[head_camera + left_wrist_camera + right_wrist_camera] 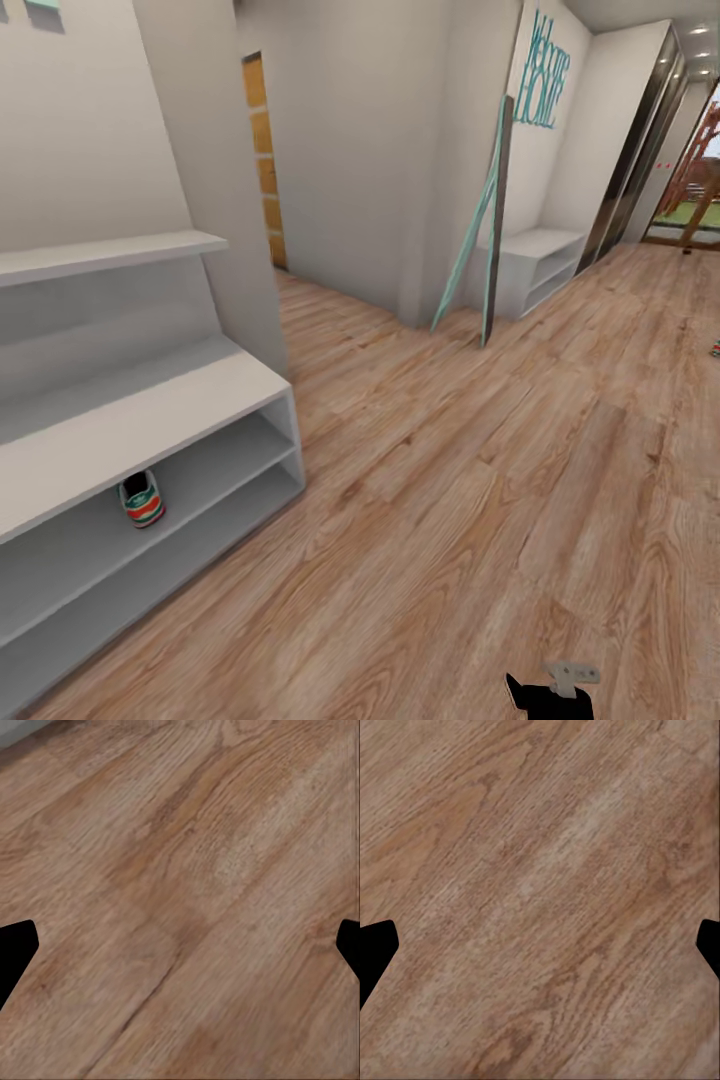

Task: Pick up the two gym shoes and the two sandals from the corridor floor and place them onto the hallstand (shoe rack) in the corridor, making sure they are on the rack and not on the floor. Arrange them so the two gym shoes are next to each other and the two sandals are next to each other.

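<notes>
The hallstand (150, 420), a low pale-grey bench with two open shelf rows, stands at the left of the head view. One gym shoe (142, 498) sits inside its upper shelf row, red-and-green heel facing me. At the right edge of the corridor floor (450, 480) lies a small red-and-green item (715, 348), cut off by the frame and too small to identify. The sandals are out of view. My left gripper (182, 945) is open above bare planks, nothing between its fingers. My right gripper (542, 945) is open too, over bare floor.
A wall corner (250, 250) rises just behind the hallstand's end. Farther down the corridor stand a leaning teal frame (480, 240) and a second white bench (540, 265) under teal wall letters. A black-and-grey arm part (555, 688) shows at the lower edge.
</notes>
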